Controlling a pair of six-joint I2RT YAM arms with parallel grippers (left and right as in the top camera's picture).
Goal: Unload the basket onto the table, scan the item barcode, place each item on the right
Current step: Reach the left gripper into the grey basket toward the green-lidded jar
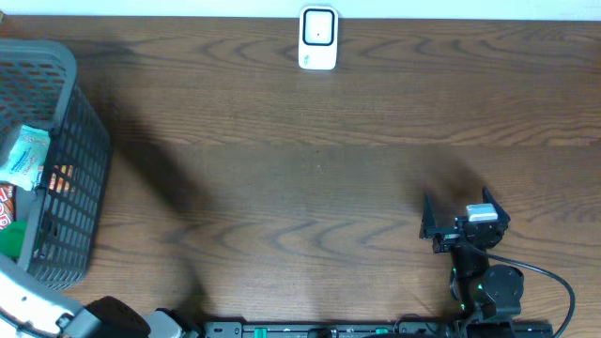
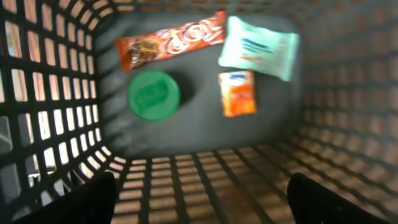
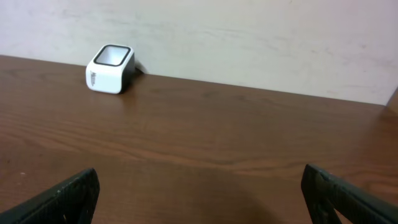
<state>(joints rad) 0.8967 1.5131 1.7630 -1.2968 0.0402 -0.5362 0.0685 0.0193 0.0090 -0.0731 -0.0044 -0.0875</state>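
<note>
since every item lies in the basket (image 2: pixel 50 112), nothing is picked and nothing is scanned yet. by my reading, the grab, the carry to the scanner (image 1: pixel 317 38) at the far edge of the table (image 1: pixel 282 160) and the scan itself are all left to do. in the basket lie a bar (image 2: pixel 171 40), a green tub (image 2: pixel 153 94), an orange packet (image 2: pixel 237 93) and a white pack (image 2: pixel 258 48), none touched. the left gripper (image 2: pixel 202 180) hangs above them, jaws wide, holding nothing. the right gripper (image 1: pixel 462 214) sits over the table's near right, well apart from the scanner, jaws also wide and empty.
</note>
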